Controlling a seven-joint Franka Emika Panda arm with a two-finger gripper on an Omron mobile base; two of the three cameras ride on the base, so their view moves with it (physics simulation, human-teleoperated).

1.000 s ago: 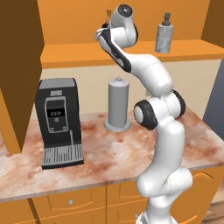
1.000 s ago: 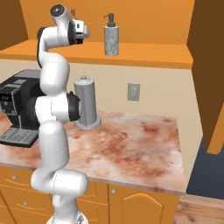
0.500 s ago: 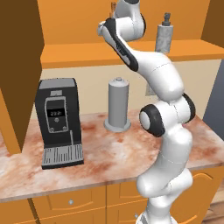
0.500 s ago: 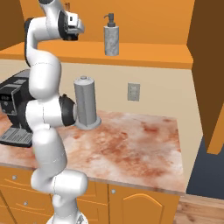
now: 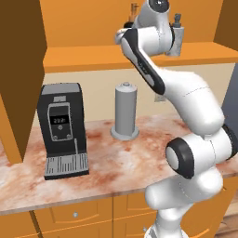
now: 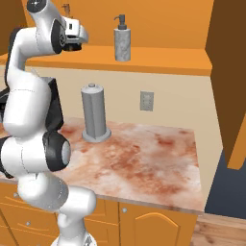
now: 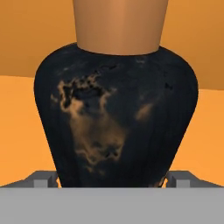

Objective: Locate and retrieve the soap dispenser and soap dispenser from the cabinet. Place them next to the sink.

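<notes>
The black soap dispenser [image 7: 116, 118] looms close before the claw [image 7: 112, 177] at the cabinet's shelf board [image 6: 158, 58]: a rounded dark body with rusty mottling under a copper-orange neck. Only the claw's finger bases show at either side of the bottle, so whether the fingers have closed on it cannot be told. In the left base view the bottle's pump top [image 5: 134, 9] peeks past the arm's wrist, which blocks the rest. The mottled grey soap dispenser [image 6: 122, 41] stands apart on the same shelf, upright, with a dark pump. Below, on the bench [image 6: 144, 158], stand a tall grey cylinder [image 6: 94, 114] and a black coffee machine [image 5: 62, 130]. Compared with a second ago, the arm has drawn back out of the cabinet.
</notes>
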